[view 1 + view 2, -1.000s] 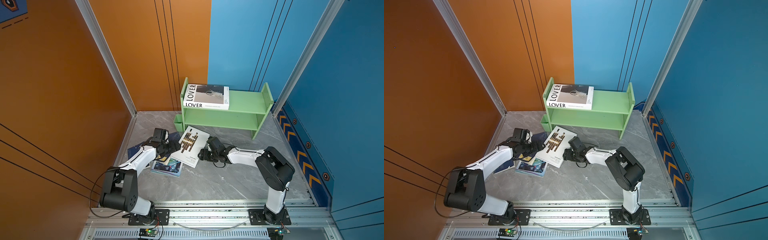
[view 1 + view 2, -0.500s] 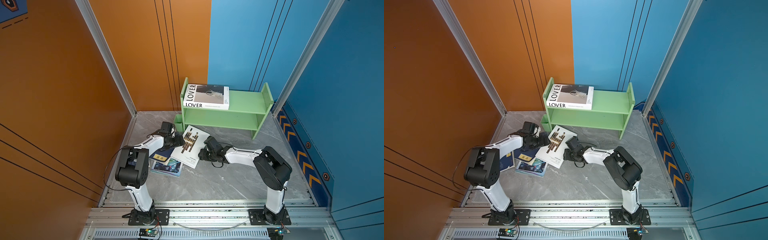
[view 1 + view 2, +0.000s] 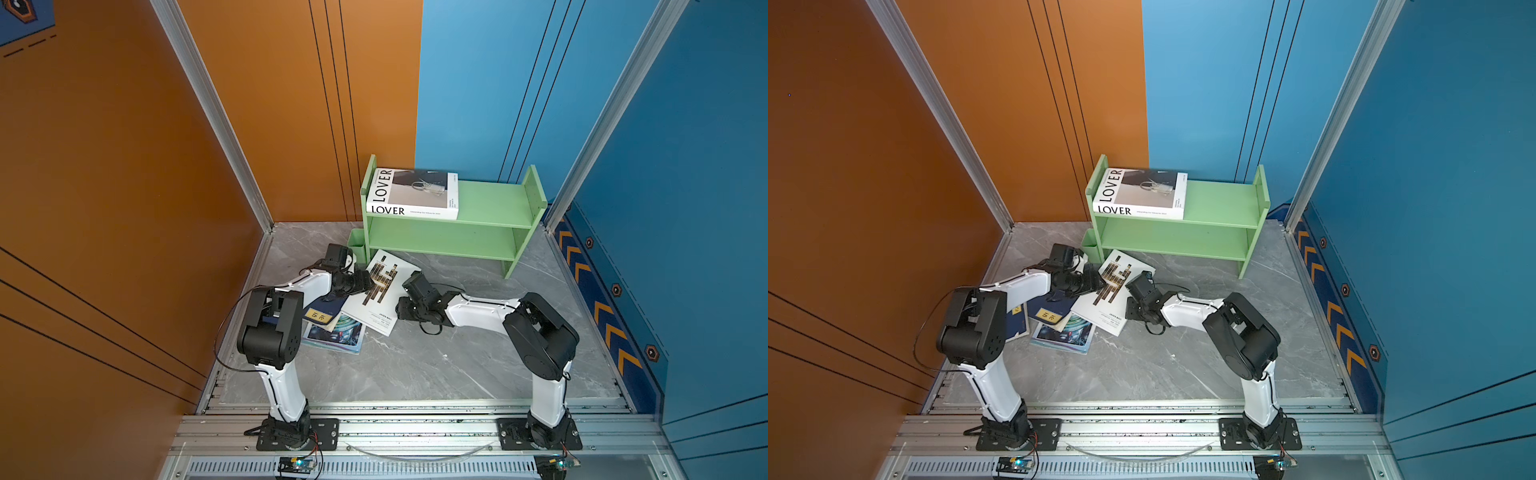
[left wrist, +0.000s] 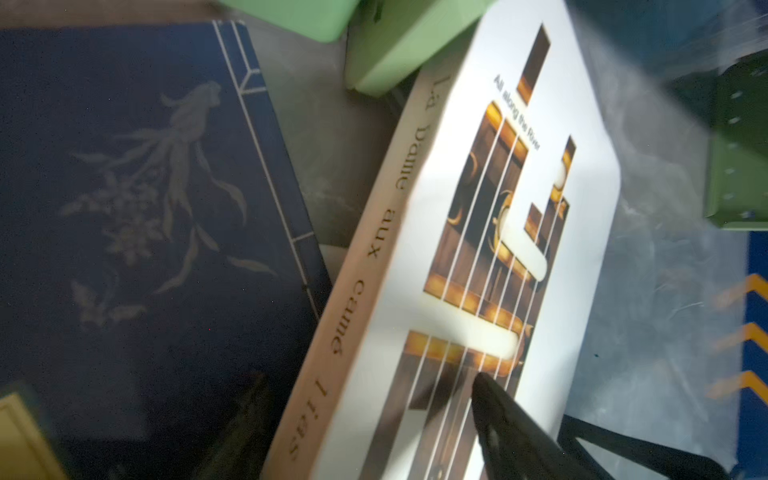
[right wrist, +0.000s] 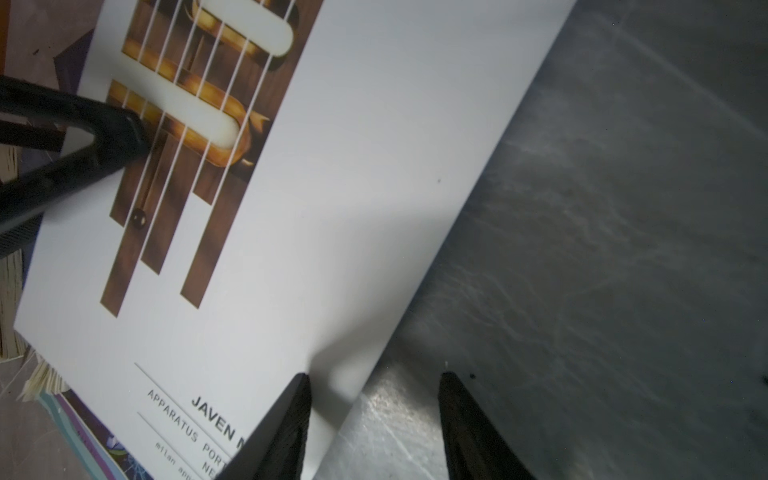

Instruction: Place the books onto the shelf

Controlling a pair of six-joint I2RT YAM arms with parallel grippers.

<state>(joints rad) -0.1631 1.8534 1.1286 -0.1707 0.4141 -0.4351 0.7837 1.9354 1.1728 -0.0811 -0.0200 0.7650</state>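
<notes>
The light-green shelf stands at the back, and the white LOVER book lies flat on its top tier. A second white book with brown bars rests tilted on the floor pile in both top views. My left gripper is open astride its spine edge, with one finger on the cover and the other in shadow beside the spine. At the opposite long edge, my right gripper is open, one finger over the cover and one over bare floor. Navy books and the teal magazine lie under it.
A small green cup hangs on the shelf's left panel, close to my left wrist. The lower tier holds nothing. Orange wall on the left, blue wall with chevron strip on the right. Grey marbled floor spreads toward the front rail.
My left arm has swung right, off the navy books and onto the white book's spine edge. Both grippers' jaws have narrowed. The right gripper has hardly shifted.
</notes>
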